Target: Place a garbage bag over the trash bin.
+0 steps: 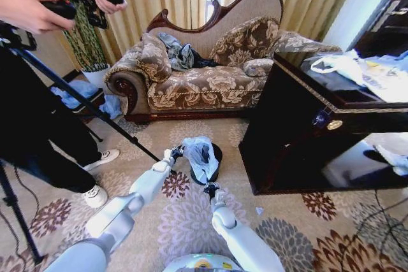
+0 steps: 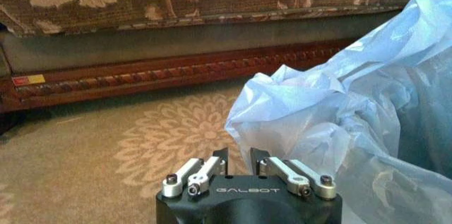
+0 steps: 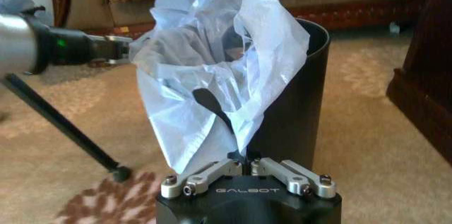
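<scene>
The trash bin (image 1: pixel 215 152) is a small black cylinder standing on the carpet in front of the sofa; its glossy wall (image 3: pixel 297 102) rises close ahead in the right wrist view. The garbage bag (image 1: pixel 200 155), pale blue and crinkly, hangs bunched over the bin's near-left rim, and its mouth (image 3: pixel 211 44) gapes above the bin. My left gripper (image 1: pixel 177 152) is at the bag's left edge (image 2: pixel 297 113), fingers part open (image 2: pixel 238 159). My right gripper (image 1: pixel 209 188) is shut on the bag's lower tip (image 3: pixel 244 161), just in front of the bin.
A patterned sofa (image 1: pixel 197 81) stands behind the bin. A dark wooden desk (image 1: pixel 319 138) stands close on the right. On the left, a person stands with a tripod whose leg (image 1: pixel 95 113) slants towards the bin. Open carpet lies nearer to me.
</scene>
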You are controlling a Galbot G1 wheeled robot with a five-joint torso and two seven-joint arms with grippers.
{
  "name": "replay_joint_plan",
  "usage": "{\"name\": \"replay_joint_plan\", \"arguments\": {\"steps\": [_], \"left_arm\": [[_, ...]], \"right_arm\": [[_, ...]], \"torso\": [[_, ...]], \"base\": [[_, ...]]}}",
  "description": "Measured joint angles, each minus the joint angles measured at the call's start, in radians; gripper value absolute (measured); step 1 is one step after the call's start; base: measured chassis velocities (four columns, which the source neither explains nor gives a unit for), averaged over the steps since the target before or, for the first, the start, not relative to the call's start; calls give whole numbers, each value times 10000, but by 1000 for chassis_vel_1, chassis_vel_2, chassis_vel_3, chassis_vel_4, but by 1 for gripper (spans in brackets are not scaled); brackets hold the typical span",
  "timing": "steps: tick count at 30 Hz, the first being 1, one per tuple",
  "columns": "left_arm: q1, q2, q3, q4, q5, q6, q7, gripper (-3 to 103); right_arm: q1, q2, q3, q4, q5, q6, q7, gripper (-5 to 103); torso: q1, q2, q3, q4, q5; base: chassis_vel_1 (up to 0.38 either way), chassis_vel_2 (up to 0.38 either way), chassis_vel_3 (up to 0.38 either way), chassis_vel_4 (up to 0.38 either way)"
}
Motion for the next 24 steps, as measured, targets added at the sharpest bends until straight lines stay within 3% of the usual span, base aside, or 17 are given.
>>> {"name": "replay_joint_plan", "arguments": {"steps": [14, 24], "left_arm": [[1, -175, -1, 137, -111, 92, 0, 26], [64, -247, -9, 199, -243, 255, 0, 28]], "right_arm": [[423, -337, 152, -770, -1361, 293, 154, 0], [716, -372, 161, -1526, -1720, 356, 5, 0]], "torso": [[0, 0, 0, -1, 0], [0, 0, 0, 0, 0]], "base": [[0, 0, 0, 0], [0, 0, 0, 0]]}}
